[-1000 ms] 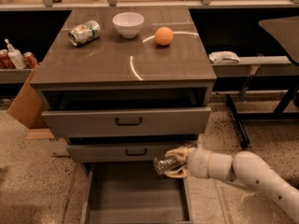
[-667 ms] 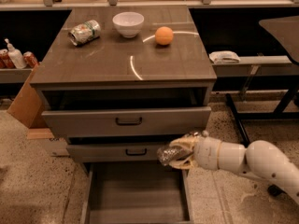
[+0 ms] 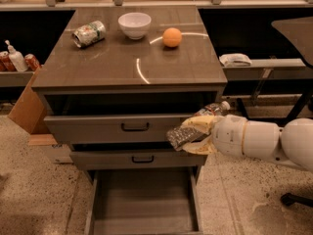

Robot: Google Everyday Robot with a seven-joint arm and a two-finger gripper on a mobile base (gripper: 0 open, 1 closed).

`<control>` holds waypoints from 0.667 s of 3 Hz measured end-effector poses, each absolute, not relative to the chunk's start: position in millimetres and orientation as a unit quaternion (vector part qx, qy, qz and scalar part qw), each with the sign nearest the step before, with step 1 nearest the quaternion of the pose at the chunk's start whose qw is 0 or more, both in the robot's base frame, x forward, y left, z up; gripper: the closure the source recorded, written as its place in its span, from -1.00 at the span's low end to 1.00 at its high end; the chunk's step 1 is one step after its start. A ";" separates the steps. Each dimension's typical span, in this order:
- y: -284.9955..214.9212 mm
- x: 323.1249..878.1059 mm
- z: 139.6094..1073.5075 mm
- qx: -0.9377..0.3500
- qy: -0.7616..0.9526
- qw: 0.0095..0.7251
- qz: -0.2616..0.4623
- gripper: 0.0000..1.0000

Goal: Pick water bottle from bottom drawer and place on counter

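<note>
My gripper (image 3: 191, 135) is shut on the water bottle (image 3: 178, 137), a clear crinkled plastic bottle held tilted, base to the left and cap up to the right. It hangs in front of the right end of the upper drawer front, above the bottom drawer (image 3: 144, 199). That drawer is pulled out and shows a bare grey tray. The counter (image 3: 112, 67) is the glossy wood-grain top above and behind the gripper. My white arm (image 3: 264, 138) comes in from the right.
On the counter stand a crushed green-and-white can (image 3: 89, 33), a white bowl (image 3: 134, 24) and an orange (image 3: 171, 37). Two drawers with black handles (image 3: 135, 127) sit slightly open. A side shelf holds bottles (image 3: 14, 58) at left, and a cardboard box (image 3: 27, 109) leans below.
My gripper has risen with the water bottle, from the height of the middle drawer front to the upper drawer front. The arm has drawn up.
</note>
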State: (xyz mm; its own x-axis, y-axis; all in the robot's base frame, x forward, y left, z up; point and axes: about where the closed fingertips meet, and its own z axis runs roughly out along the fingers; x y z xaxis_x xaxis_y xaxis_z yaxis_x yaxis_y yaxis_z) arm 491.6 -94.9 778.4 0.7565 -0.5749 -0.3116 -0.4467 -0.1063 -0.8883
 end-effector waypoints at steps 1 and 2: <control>-93.1 491.7 779.1 -0.741 0.343 0.575 -0.053 1.00; -87.5 500.9 810.9 -0.738 0.331 0.587 -0.043 1.00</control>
